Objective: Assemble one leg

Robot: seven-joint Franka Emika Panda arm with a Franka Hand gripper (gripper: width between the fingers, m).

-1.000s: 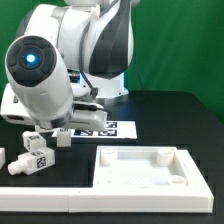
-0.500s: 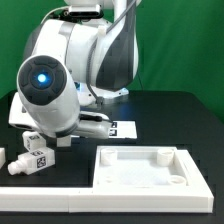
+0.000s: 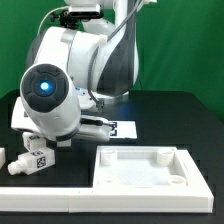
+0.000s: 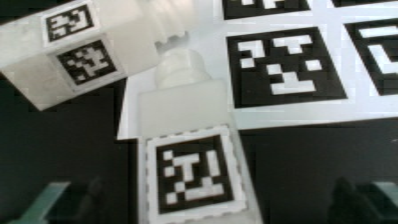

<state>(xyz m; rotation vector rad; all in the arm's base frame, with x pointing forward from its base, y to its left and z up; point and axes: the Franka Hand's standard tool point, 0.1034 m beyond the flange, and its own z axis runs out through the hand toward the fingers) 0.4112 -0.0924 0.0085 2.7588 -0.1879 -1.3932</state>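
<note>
- Gripper [image 4: 205,206] — the arm [image 3: 60,85] hides it in the exterior view; only its fingertips [image 4: 43,204] show, wide apart, gripping nothing.
- Two tagged in the wrist view: the leg [image 4: 189,170] between the fingertips, another leg [image 4: 75,55] near the cut-off marker board [image 4: 294,60].

Wrist cam. White chunky plastic leg [image 4: 173,118] lies lengthwise on black table [image 4: 54,150], b/w square tag facing cam. It sits approx. centred btw the two dark fingertips [image 4: 50,203] of gripper [image 4: 210,205]; jaws wide apart, neither touching it. Far end of leg looks stepped/ridged. Second leg [image 4: 80,60], same white plastic, tilted, tags on two visible faces, just beside that ridged end; contact vs. gap: can't tell. Thin flat white marker board [image 4: 320,108] w/ several b/w tags runs along first leg's other side, edge right against it.
</note>
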